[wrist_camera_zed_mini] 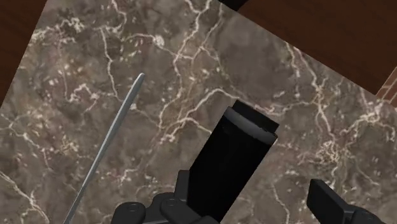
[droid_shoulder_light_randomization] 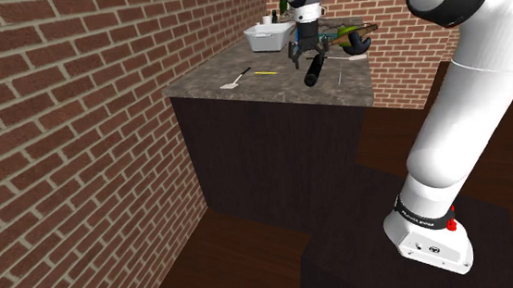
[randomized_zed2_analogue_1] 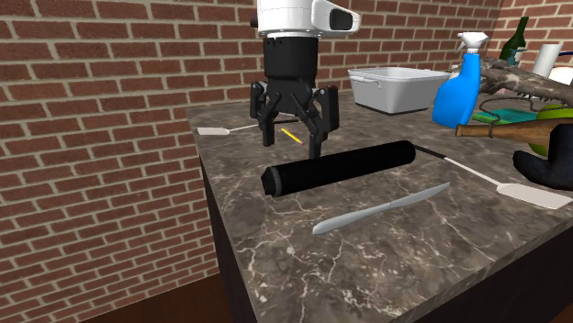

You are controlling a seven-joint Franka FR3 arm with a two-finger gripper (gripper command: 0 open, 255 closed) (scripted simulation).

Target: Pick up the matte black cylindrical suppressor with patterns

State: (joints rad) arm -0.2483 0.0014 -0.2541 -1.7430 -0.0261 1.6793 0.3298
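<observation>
– Black and matte: is that the suppressor (randomized_zed2_analogue_1: 340,167)?
– Yes. It is a long cylinder lying flat on the marble counter (randomized_zed2_analogue_1: 303,266). One end has a narrower stepped collar, plain in the wrist view.
– And the gripper (randomized_zed2_analogue_1: 296,142)?
– Released, with its fingers wide apart. It hangs just over the suppressor's end at nine o'clock in the second exterior view. In the wrist view the suppressor runs between the fingers, closer to one; I cannot tell whether they touch.
– What lies around it?
– Going by the second exterior view, a slim grey blade (randomized_zed2_analogue_1: 381,206) lies at five o'clock, near but apart. A white spatula (randomized_zed2_analogue_1: 528,193) lies at three o'clock, its thin handle reaching toward the suppressor's end. A yellow stick (randomized_zed2_analogue_1: 292,136) sits at eleven o'clock, behind the gripper. Farther off are a white tub (randomized_zed2_analogue_1: 397,87) at one o'clock and a blue spray bottle (randomized_zed2_analogue_1: 456,96) at two o'clock.
– And behind?
– A brick wall (randomized_zed2_analogue_1: 110,138).
</observation>
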